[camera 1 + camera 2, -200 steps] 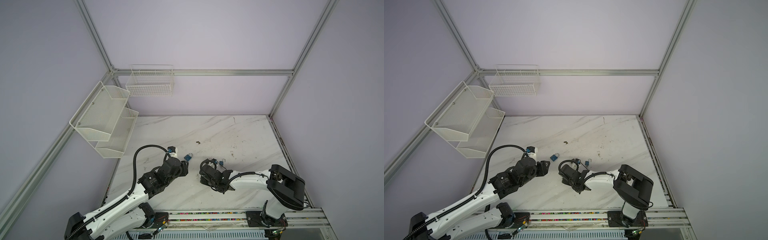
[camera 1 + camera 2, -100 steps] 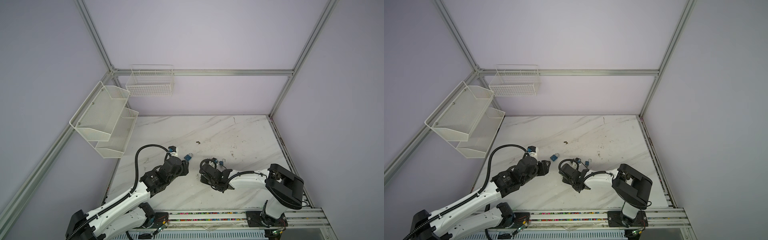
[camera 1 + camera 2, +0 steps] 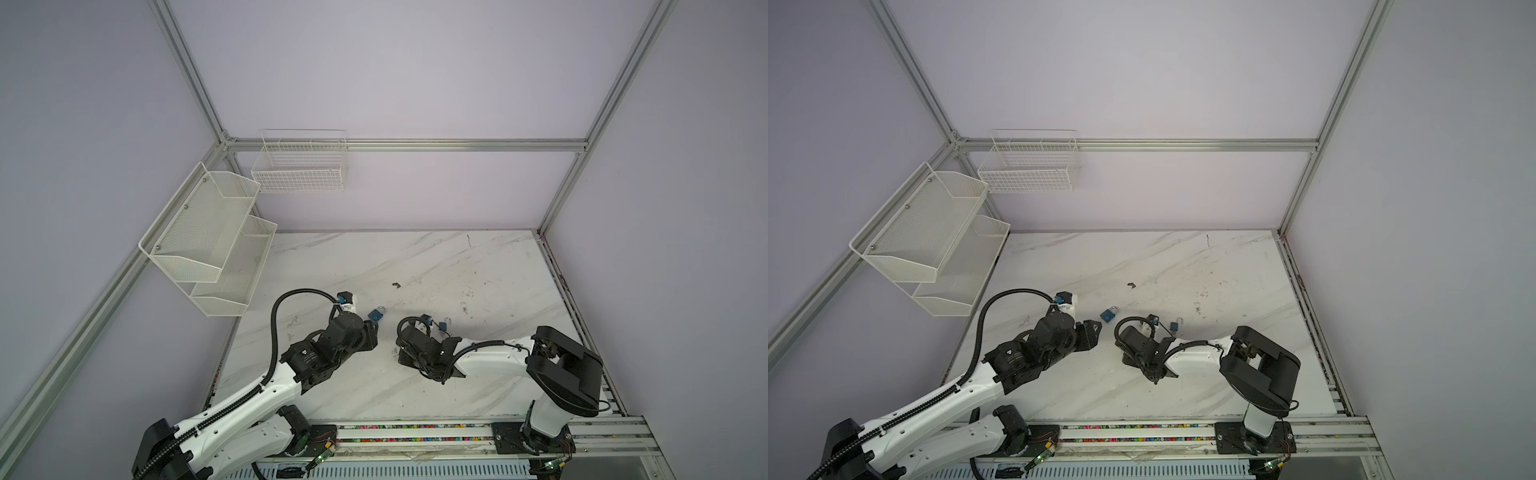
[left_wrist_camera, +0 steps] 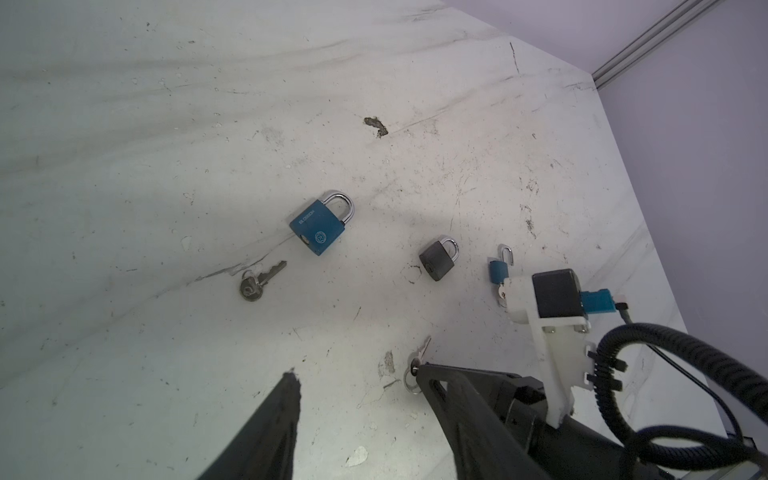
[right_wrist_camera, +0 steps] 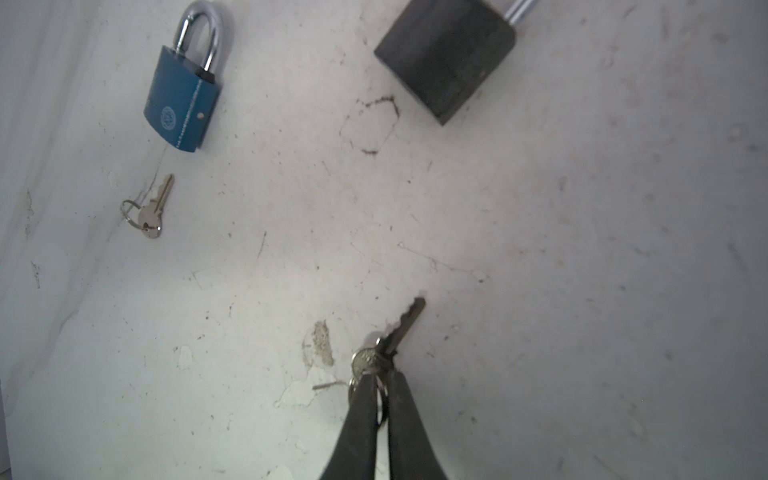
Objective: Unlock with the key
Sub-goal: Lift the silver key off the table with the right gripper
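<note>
In both top views the right arm (image 3: 490, 357) lies low along the white marble tabletop (image 3: 457, 270), stretched toward nine o'clock. Its right gripper (image 5: 380, 380) is tipped down, fingers (image 5: 359, 415) pinched together on the ring end of a small silver key (image 5: 401, 328) down at the tabletop. The left arm (image 3: 249, 399) reaches toward two o'clock, and the left gripper (image 4: 355, 374) hovers with fingers apart. The large blue padlock with steel shackle (image 3: 376, 314) lies at eleven o'clock from the key.
</note>
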